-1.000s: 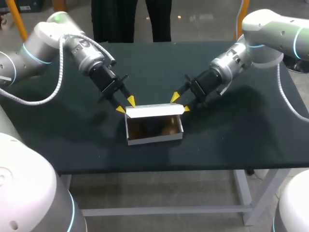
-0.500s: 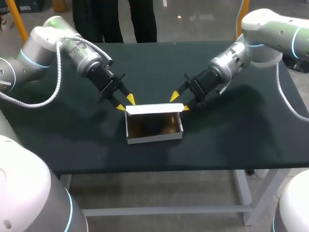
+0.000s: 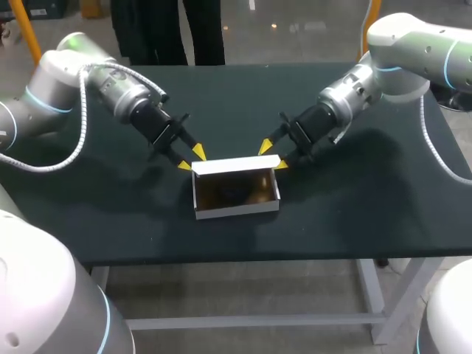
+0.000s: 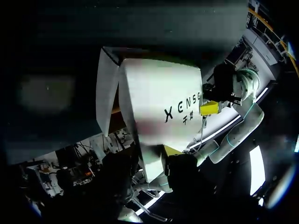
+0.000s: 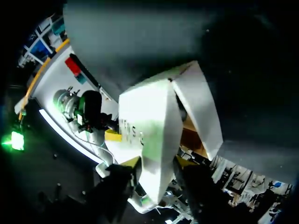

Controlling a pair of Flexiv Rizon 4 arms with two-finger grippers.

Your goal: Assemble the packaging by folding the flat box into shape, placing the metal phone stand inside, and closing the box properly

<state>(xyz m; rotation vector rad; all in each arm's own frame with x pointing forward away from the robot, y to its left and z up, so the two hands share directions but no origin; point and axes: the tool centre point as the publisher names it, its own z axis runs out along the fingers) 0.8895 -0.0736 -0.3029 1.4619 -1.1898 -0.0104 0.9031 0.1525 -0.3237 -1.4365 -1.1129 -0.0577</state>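
- Head view: a white cardboard box (image 3: 236, 207), folded into shape and open at the top, sits on the dark table (image 3: 354, 199), roughly at its middle.
- Its long white lid flap (image 3: 236, 165) rises from the box's far wall and leans a little over the opening. It is not down on the box.
- The inside of the box is brown and dim. A dark shape (image 3: 234, 193) lies in there, and I cannot tell whether it is the metal phone stand.
- The left gripper (image 3: 191, 158) is at the box's far left corner. Its yellow-tipped fingers are spread, one tip behind the flap's left end and one just outside it, and they are not clamped on the flap.
- The right gripper (image 3: 273, 155) is at the box's far right corner in the same manner. Its fingers are released and apart, with the flap's right end between the tips.
- Both arms slope down towards the box from the far corners of the table, well clear of the box's near wall.
- Left wrist view: the flap's white outer face fills the space ahead of the fingers, and its near end reaches down between them. One yellow tip shows just beside the flap's edge and the other is hidden. The box's end wall shows beside the flap, and the right gripper's yellow tip sits at the flap's far end.
- Right wrist view: the flap's end lies between the two spread yellow tips, with the box's end wall and a strip of brown interior beside it. The left gripper is at the far end of the flap.
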